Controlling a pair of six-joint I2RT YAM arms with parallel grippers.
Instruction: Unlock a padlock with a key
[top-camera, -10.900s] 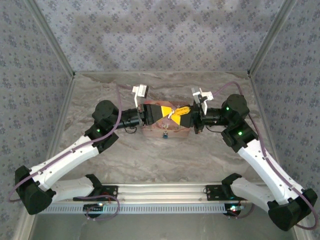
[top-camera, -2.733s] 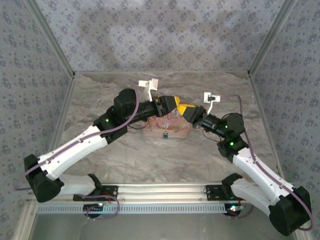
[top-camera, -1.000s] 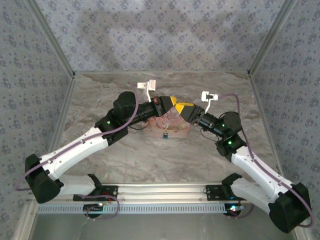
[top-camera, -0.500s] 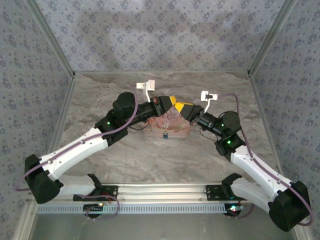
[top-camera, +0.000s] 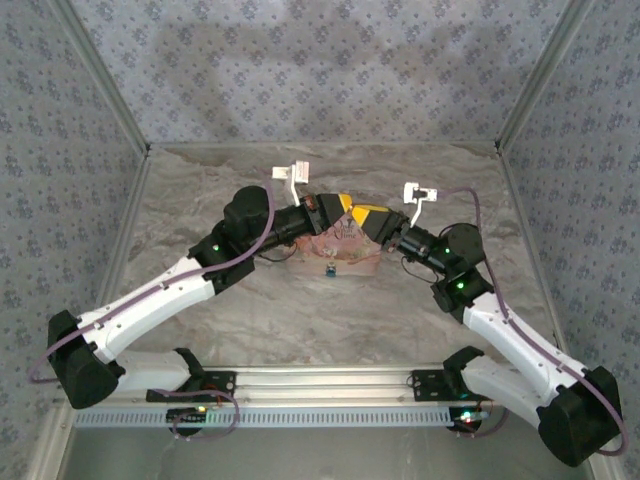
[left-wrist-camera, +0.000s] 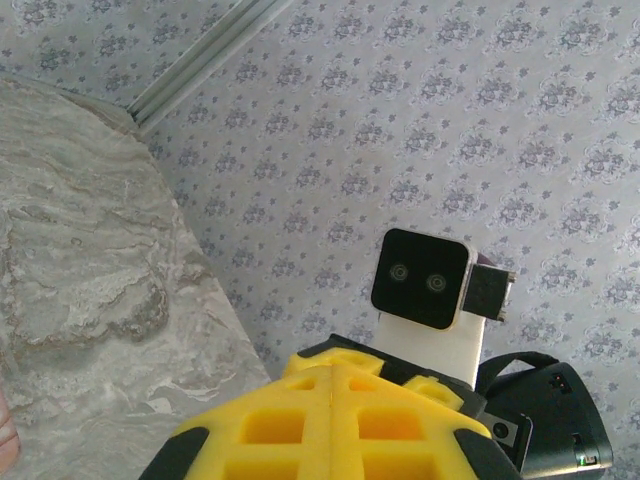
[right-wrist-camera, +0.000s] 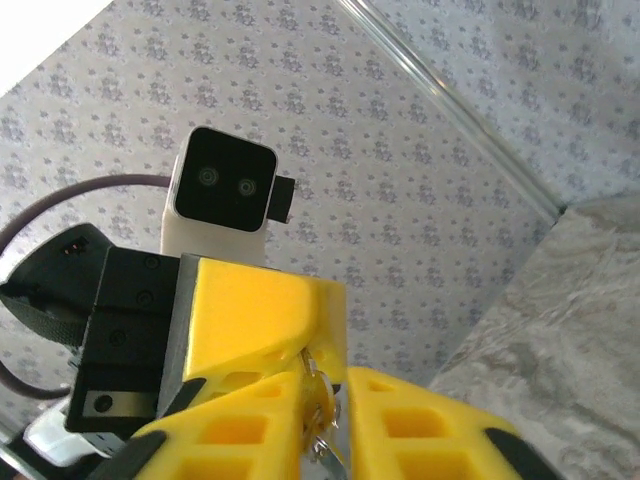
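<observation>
A pink book (top-camera: 340, 252) lies at the middle of the table. The padlock (top-camera: 328, 268), a tiny dark piece with blue, sits at the book's near edge. Above the book my two grippers meet tip to tip. My left gripper (top-camera: 342, 205) (left-wrist-camera: 333, 365) is shut, and a small brass key (right-wrist-camera: 322, 400) on a silvery ring hangs from its yellow tips (right-wrist-camera: 265, 310). My right gripper (top-camera: 368, 214) (right-wrist-camera: 335, 378) is open around the key. The key rests against one finger (right-wrist-camera: 240, 430), with a gap to the other finger (right-wrist-camera: 430, 420).
Patterned walls enclose the marbled table (top-camera: 200, 200) on three sides, with metal posts in the corners. Both arms reach in from the near rail (top-camera: 320, 380). The right wrist camera (left-wrist-camera: 425, 290) faces the left one at close range.
Hardly anything has changed. The grippers stay tip to tip above the book, and the left arm has eased slightly away from the near rail.
</observation>
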